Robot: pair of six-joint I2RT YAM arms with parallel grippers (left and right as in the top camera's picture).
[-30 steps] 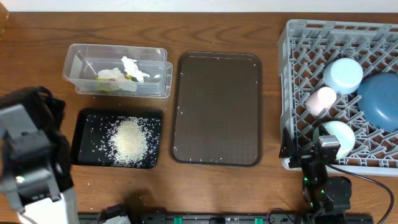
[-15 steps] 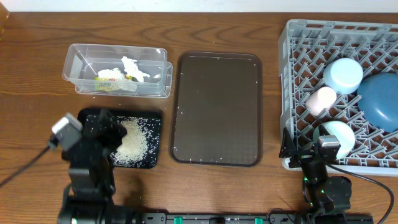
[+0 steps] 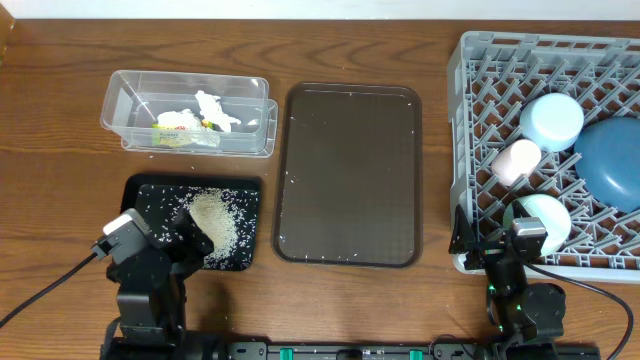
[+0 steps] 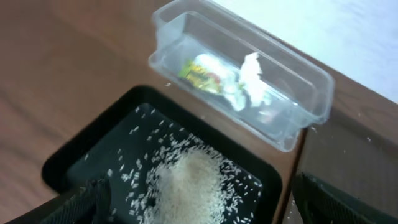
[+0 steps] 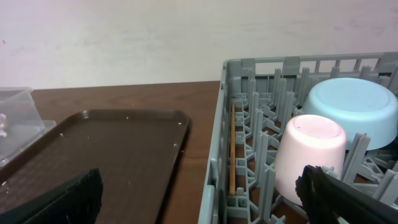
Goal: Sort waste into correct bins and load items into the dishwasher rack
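Note:
The clear tub (image 3: 255,92) holds crumpled white tissue (image 3: 212,105) and a yellow-green wrapper (image 3: 175,125). The black tray (image 3: 135,190) holds a heap of rice (image 3: 210,225). My left gripper (image 3: 160,238) is open and empty over the tray's front edge. In the left wrist view the rice (image 4: 189,183) lies between its fingers (image 4: 205,208). The grey rack (image 3: 480,60) holds the pale-blue bowl (image 3: 551,120), blue plate-bowl (image 3: 610,160), pink cup (image 3: 517,160) and mint-green bowl (image 3: 543,220). My right gripper (image 5: 199,199) is open and empty at the rack's front left corner. A chopstick (image 5: 233,149) lies inside the rack.
The dark-brown serving tray (image 3: 350,175) lies between the bins and the rack, with a few stray rice grains on it. Bare wooden table (image 3: 60,150) surrounds the bins. The back table edge runs behind the tub and rack.
My left arm has come from the left table edge to the front of the black tray and lowered. The right arm and all objects have not moved.

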